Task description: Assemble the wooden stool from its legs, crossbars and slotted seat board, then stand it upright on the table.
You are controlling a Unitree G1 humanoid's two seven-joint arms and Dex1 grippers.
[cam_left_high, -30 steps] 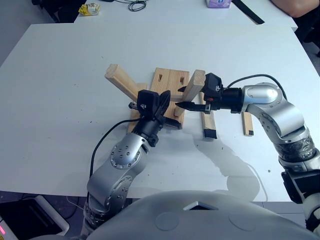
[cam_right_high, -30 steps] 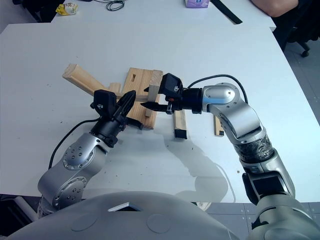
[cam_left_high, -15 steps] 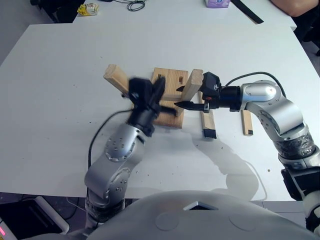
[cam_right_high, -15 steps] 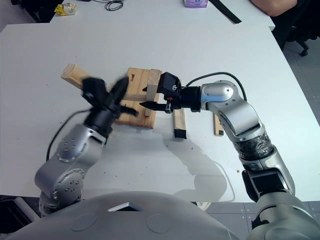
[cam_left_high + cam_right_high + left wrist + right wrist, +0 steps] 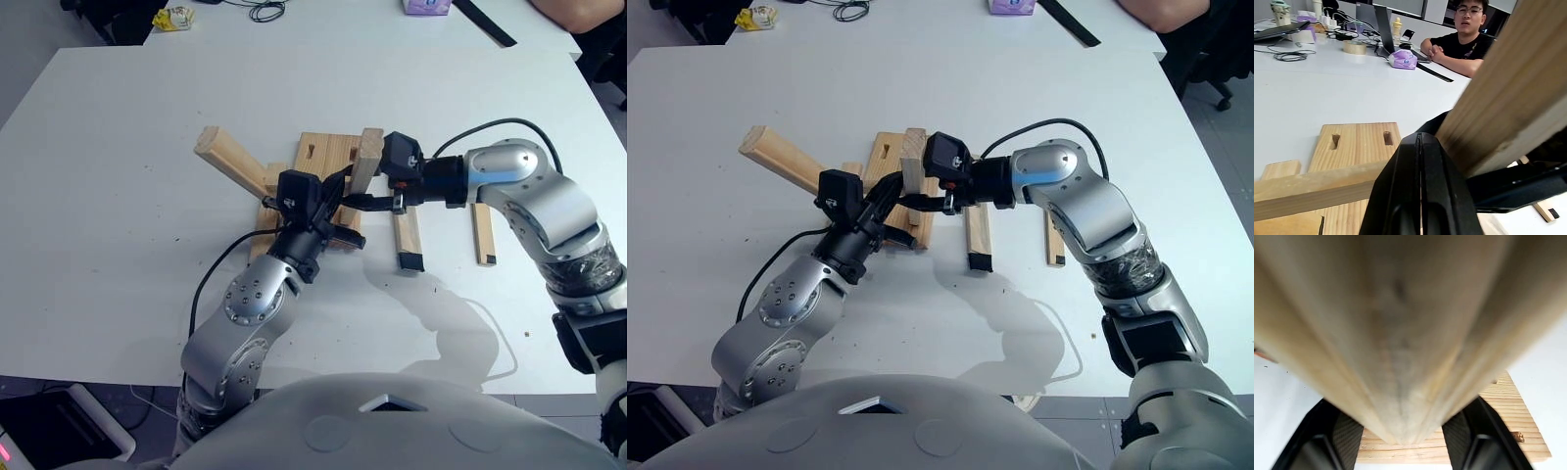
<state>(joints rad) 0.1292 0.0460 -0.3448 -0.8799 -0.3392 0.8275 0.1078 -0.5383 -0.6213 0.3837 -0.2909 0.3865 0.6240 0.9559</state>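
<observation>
Seat board lies flat mid-table. The right gripper clamps a leg, held tilted over the board's right edge. The left gripper, fingers pressed together on nothing visible, sits just beside it. The grippers could collide, or the tilted leg could jam outside its slot. Over the last second the leg has shifted leftward.

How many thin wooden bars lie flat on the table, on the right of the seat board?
2. One black-tipped bar lies just right of the seat board; the other black-tipped bar lies farther right, apart from it. Others may be hidden under the arms and board.
</observation>
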